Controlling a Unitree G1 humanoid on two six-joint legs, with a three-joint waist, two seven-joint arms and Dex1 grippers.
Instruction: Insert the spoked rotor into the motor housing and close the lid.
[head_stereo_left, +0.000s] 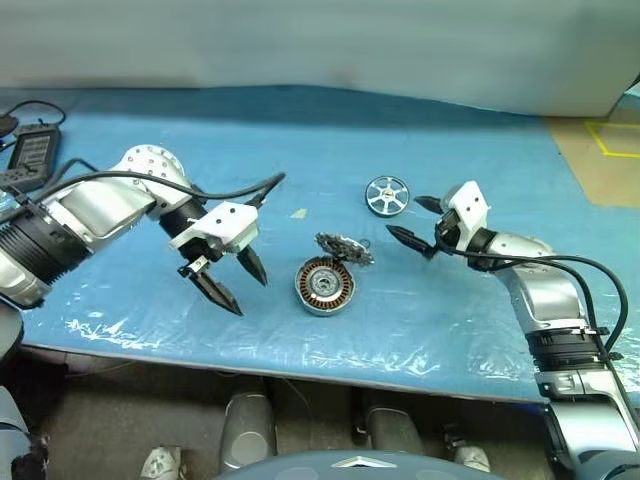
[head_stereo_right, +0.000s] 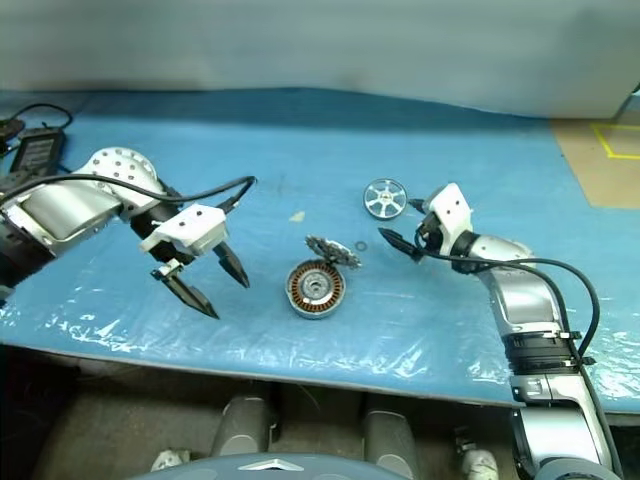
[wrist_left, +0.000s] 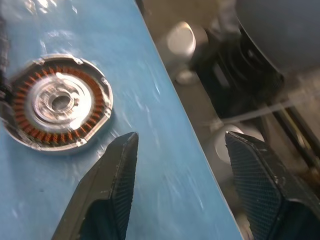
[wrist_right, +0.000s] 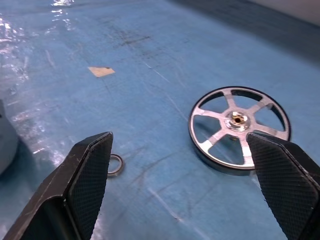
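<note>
The spoked rotor (head_stereo_left: 387, 195) lies flat on the blue table cover (head_stereo_left: 300, 140), toward the far side, on its own and not in any grip. Nearer the front edge sits the motor housing (head_stereo_left: 325, 285), copper windings facing up. The lid (head_stereo_left: 344, 248) rests just behind it, tilted, its segmented face showing; whether it touches the housing's rim is unclear. A small metal ring (wrist_right: 115, 164) lies on the cover between the lid and the right gripper (head_stereo_left: 412, 220). That gripper hovers beside the rotor, fingers spread wide with nothing between them. The left gripper (head_stereo_left: 236, 281) hangs left of the housing, slanting down, fingers apart and empty. A black device (head_stereo_left: 30, 150) with cables sits at the far left corner.
</note>
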